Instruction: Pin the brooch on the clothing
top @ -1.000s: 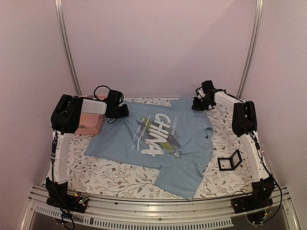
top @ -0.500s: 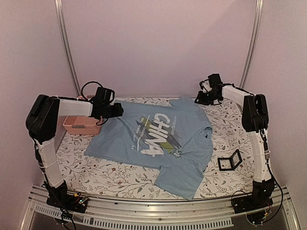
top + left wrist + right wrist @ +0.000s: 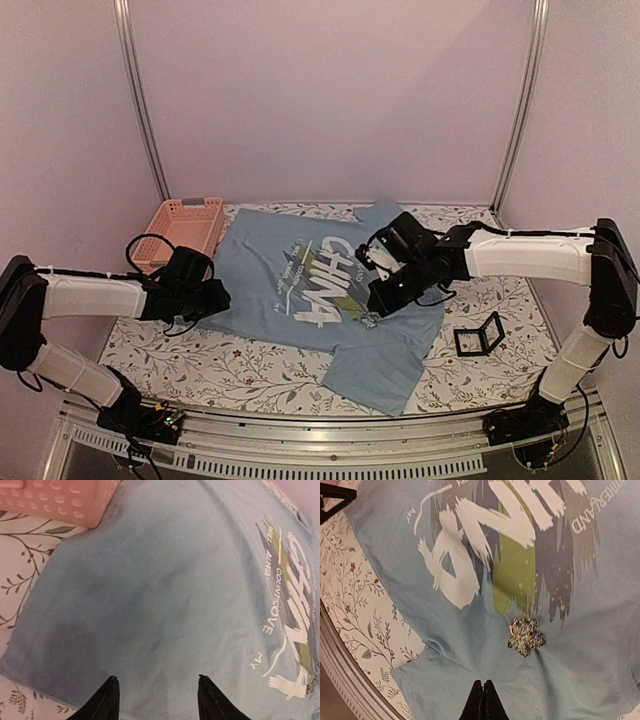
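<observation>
Now both arms are reaching in from the left and right sides, the grippers away from the far edge, where they were working a second ago; the right gripper (image 3: pixel 482 700) is hanging low over the chest of the T-shirt (image 3: pixel 260 285), its fingers pressed together and holding nothing; the brooch (image 3: pixel 526 636) is lying on the blue cloth just ahead of those tips, apart from them, under the yellow-green streak of the print. Whether its pin is passing through the cloth I cannot tell; I am judging that the right gripper's move to the near sleeve is coming next. The left gripper (image 3: pixel 156 692) is standing half open over the shirt's near-left part, gripping nothing, perhaps preparing to steady it. The pink basket (image 3: pixel 185 215), no longer covered by the left arm, is showing nothing inside; the black open-frame box (image 3: pixel 480 335) likewise.
</observation>
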### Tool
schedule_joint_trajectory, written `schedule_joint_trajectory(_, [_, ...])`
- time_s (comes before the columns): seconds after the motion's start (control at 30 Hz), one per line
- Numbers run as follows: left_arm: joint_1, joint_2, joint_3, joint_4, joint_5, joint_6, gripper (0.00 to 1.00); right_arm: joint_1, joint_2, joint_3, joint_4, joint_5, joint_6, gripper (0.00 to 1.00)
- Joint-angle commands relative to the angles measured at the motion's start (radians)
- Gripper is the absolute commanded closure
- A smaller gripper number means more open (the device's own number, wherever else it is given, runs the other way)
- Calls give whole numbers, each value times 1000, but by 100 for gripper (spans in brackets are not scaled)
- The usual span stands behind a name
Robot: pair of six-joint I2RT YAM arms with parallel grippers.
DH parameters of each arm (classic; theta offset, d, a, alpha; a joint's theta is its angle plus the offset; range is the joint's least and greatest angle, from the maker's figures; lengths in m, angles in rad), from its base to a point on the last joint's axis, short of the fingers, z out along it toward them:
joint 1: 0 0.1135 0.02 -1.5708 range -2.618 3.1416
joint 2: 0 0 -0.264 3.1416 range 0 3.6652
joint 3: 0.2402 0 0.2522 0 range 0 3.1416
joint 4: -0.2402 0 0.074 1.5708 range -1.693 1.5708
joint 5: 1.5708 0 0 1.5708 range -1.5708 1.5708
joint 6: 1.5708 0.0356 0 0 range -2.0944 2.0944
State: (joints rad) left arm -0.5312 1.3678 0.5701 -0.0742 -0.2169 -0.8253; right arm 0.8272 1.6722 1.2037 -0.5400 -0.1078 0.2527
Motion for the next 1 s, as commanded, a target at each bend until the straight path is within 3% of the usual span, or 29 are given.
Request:
schedule_joint_trajectory(0.0, [2,-50,-56,-16,-73,-122,48,160,-47,-127,-78,102,183,100])
schedule_joint_trajectory(0.1, [3,-16,-31,10,-44,-88,48,251,-48,-195,-31,93,277,100])
schedule_joint_trajectory(0.27, [3,32,48,-167,-60,-192,41,329,-16,-216,-81,144,388,100])
schedule_joint_trajectory(0.4, [11,19,47,-265,-144,-290,22,361,-50,-210,-110,93,377,78])
schedule_joint_trajectory(0.47, [40,29,57,-326,-140,-372,19,373,-40,-200,-170,89,375,73])
schedule_joint_trajectory(0.53, [82,41,65,-383,-133,-444,19,390,-29,-196,-240,101,394,68])
schedule_joint_trajectory(0.67, [120,70,62,-355,-148,-430,17,404,-46,-207,-327,150,463,53])
schedule_joint_trajectory(0.83, [149,141,64,-308,-115,-397,17,416,-114,-265,-266,120,525,46])
schedule_joint_trajectory(0.9, [150,162,60,-289,-102,-393,22,418,-114,-292,-198,38,526,47])
schedule_joint_trajectory(0.97, [150,178,59,-283,-92,-392,33,421,-107,-312,-137,-5,539,48])
